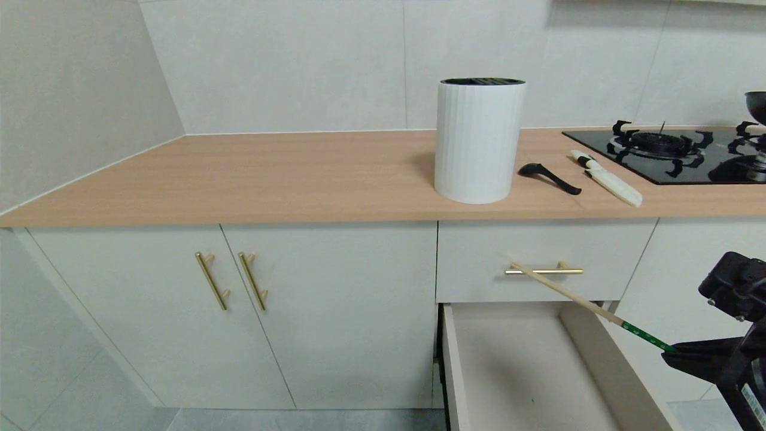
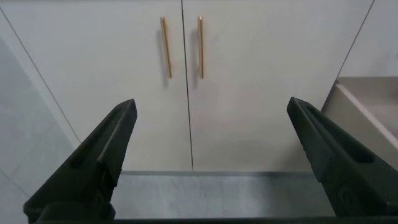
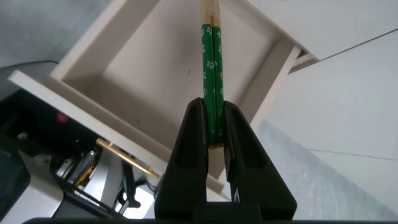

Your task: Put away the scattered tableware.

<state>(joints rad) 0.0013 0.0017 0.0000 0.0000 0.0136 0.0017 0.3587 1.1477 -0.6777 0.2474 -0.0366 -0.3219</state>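
Note:
My right gripper [image 1: 673,354] [image 3: 213,121] is shut on a pair of chopsticks [image 1: 586,305] [image 3: 210,56] with green patterned ends. They slant up and to the left over the right side of the open drawer [image 1: 526,371] [image 3: 155,56], their tips in front of the upper drawer's gold handle [image 1: 544,270]. On the counter lie a black spoon [image 1: 547,175] and a cream-handled knife [image 1: 607,178], to the right of a white ribbed utensil holder [image 1: 477,140]. My left gripper [image 2: 211,162] is open, low in front of the cabinet doors [image 2: 186,81].
A black gas hob [image 1: 676,149] takes up the counter's right end. The wooden countertop [image 1: 269,173] stretches leftward to the tiled wall. Two gold door handles [image 1: 230,280] stand on the left cabinet doors.

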